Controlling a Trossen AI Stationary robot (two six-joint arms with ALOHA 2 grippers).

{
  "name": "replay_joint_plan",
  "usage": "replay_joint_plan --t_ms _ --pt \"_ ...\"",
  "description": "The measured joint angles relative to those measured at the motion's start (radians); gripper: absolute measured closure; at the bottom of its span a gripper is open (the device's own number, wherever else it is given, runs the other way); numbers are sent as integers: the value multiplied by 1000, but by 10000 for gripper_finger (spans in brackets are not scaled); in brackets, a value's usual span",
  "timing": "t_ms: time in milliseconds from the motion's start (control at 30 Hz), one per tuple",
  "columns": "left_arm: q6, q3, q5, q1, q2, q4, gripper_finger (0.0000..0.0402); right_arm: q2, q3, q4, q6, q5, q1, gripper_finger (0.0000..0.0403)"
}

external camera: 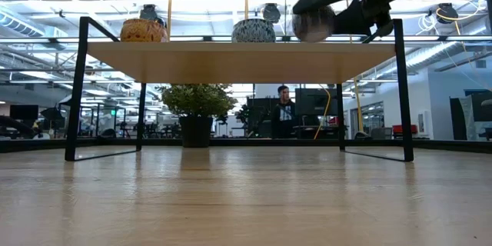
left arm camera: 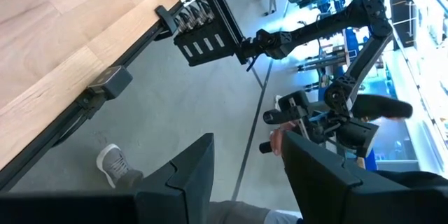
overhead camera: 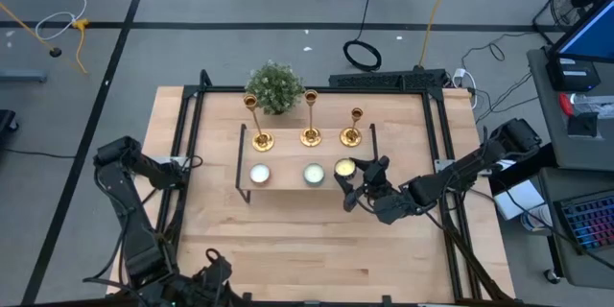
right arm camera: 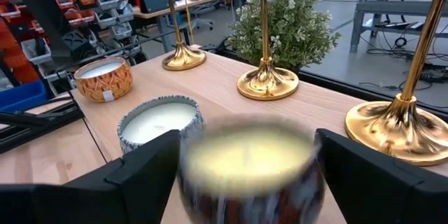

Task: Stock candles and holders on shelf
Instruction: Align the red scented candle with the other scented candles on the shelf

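Note:
The light-wood shelf (overhead camera: 288,158) carries three gold holders (overhead camera: 310,115) in its far row. The white candle (overhead camera: 259,174) and the greenish-white candle (overhead camera: 314,174) stand on their bases in its near row. My right gripper (overhead camera: 355,180) is at the shelf's right near part, open around the yellowish candle (overhead camera: 344,167), which also shows in the right wrist view (right arm camera: 248,161). My left gripper (left arm camera: 245,175) is open and empty, off the table's near left corner, over the floor. My right gripper has the yellowish candle's round side wall (right arm camera: 189,182) between the two fingers, one on each side. The fingers (external camera: 361,8) slant down from the table's right. The candle is upright, its bottom at the shelf's top (external camera: 307,44); whether it rests there I cannot tell.
A small green plant (overhead camera: 274,86) stands on the table behind the shelf. The nearest holder's base (right arm camera: 399,126) is close beside my right gripper. Black rails (overhead camera: 187,153) run along the table's sides. A person's shoe (left arm camera: 112,164) shows on the floor by the left arm.

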Motion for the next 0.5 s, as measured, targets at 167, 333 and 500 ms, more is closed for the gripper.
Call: replay_joint_plan --t_ms 167,333,500 --pt "0 0 0 -3 0 0 229 -8 0 13 2 -6 0 59" --pt "0 0 -1 -3 0 0 229 -9 -1 20 -7 -6 0 49" --pt "4 0 -18 -6 0 0 229 -9 -1 51 -19 -4 0 50"
